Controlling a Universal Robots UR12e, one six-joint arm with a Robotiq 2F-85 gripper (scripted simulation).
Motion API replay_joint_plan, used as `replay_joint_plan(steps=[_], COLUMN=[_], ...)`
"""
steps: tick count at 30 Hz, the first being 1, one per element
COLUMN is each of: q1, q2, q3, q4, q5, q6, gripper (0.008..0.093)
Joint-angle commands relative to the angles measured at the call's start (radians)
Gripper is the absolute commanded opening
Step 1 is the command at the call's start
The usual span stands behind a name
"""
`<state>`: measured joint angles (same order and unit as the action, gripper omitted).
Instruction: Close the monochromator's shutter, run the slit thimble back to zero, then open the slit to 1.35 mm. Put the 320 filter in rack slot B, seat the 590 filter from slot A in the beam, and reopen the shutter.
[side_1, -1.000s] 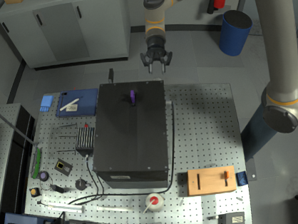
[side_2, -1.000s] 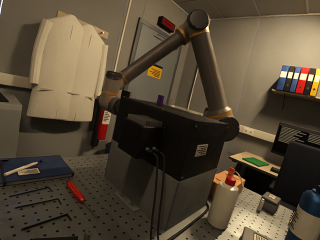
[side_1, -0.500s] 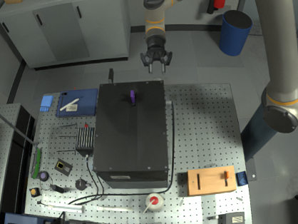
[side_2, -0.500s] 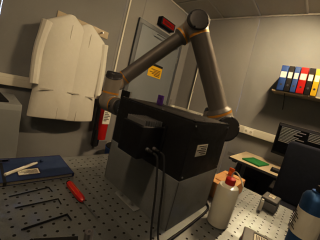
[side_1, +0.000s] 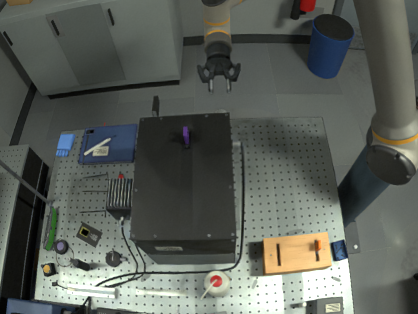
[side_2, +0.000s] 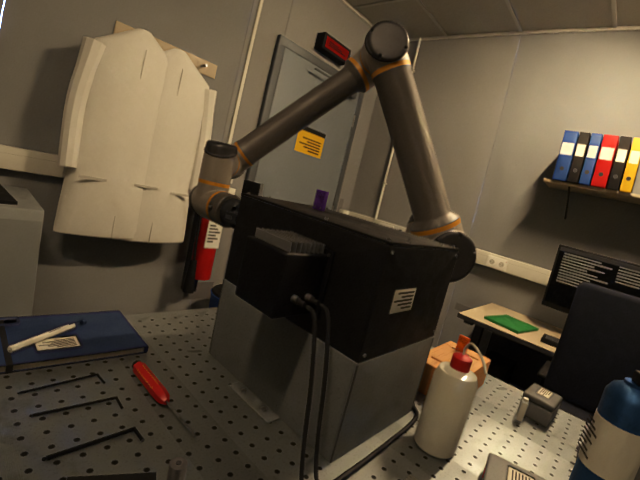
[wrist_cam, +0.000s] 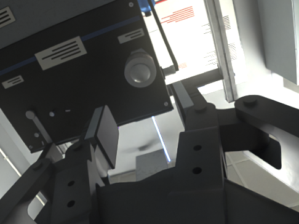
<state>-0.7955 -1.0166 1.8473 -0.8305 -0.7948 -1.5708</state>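
Note:
The purple filter tab (side_1: 185, 136) stands upright in the top of the black monochromator (side_1: 184, 185), near its far edge. My gripper (side_1: 219, 86) hangs beyond the far face of the box, off the table edge, open and holding nothing. In the wrist camera that far face shows a round silver slit thimble (wrist_cam: 139, 71) and, lower left, a small shutter lever (wrist_cam: 36, 122); the fingers (wrist_cam: 144, 123) sit short of the thimble. A wooden filter rack (side_1: 297, 252) with an orange filter (side_1: 317, 245) lies on the table to the right front of the box.
The perforated table carries a blue notebook (side_1: 108, 144), a finned black block (side_1: 119, 194), several hex keys, a red screwdriver (side_2: 150, 382) and a white squeeze bottle (side_1: 216, 283). A blue bin (side_1: 328, 45) stands on the floor behind; the arm's base column rises at right.

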Motion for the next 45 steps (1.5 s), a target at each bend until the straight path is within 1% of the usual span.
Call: replay_joint_plan(steps=[1, 12, 29, 45], q1=[0.005, 0.051, 0.059, 0.085], q2=[-0.003, -0.030, -0.034, -0.046], q3=[0.004, 0.052, 0.060, 0.081], q4=[-0.002, -0.024, -0.027, -0.037], q5=[0.004, 0.050, 0.059, 0.084], q6=[0.000, 0.000, 0.000, 0.000], gripper=[0.0480, 0.0480, 0.0480, 0.0480])
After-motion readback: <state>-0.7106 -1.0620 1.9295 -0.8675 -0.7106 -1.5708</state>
